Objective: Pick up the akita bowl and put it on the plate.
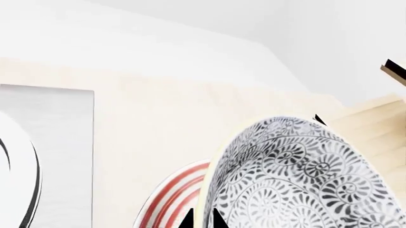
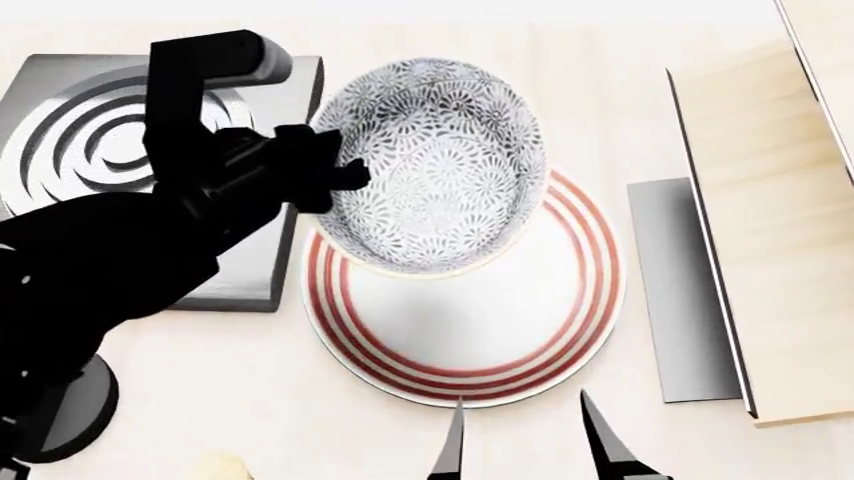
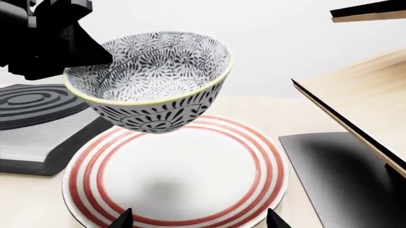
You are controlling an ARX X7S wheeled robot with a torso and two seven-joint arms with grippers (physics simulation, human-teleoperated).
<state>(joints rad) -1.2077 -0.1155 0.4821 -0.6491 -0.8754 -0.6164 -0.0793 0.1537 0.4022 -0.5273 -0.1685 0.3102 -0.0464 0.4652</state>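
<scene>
**Bowl held by its rim over the plate**

Left wrist: the akita bowl (image 1: 304,175) takes up the lower right of the view, the plate (image 1: 171,199) beyond.

Head: the left gripper (image 2: 334,180) is clamped on the bowl's left rim — stiff, glazed, probably slippery and breakable.

Right wrist: the bowl hangs tilted, clear of the plate; the right gripper (image 3: 198,219) stands apart — idle.

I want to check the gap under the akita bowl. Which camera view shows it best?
The right wrist view: from the side, the akita bowl hangs clear above the plate. The head view looks straight down, so the gap is hidden. The left wrist view shows the bowl's wall up close.
</scene>
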